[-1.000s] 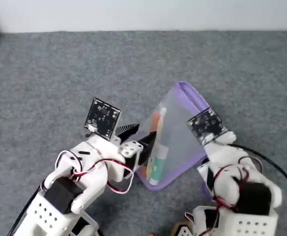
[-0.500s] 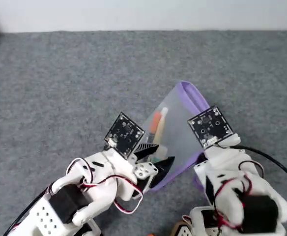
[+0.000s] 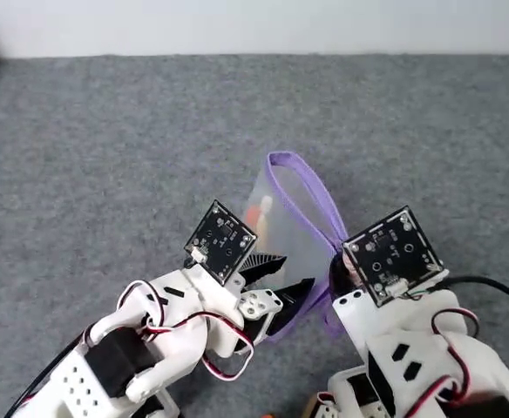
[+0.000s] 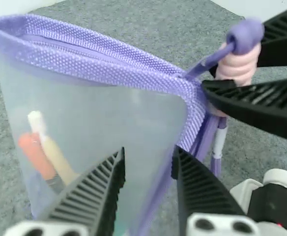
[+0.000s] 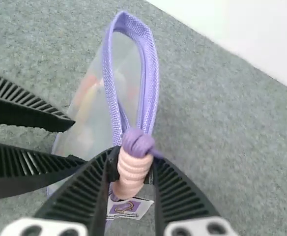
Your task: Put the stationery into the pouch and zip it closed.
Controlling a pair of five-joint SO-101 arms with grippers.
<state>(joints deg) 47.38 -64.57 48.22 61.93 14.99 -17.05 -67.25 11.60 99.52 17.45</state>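
Grey desk: left pincer [image 4: 148,157] is part open by pouch [image 4: 94,108]; right pincer [image 5: 132,158] pinches zip pull [image 5: 132,173]. Zipping; next, draw it across.

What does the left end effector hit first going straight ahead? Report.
The pouch: its translucent wall sits right before the left end effector. Behind that wall, likely the stationery, though depth is unclear.
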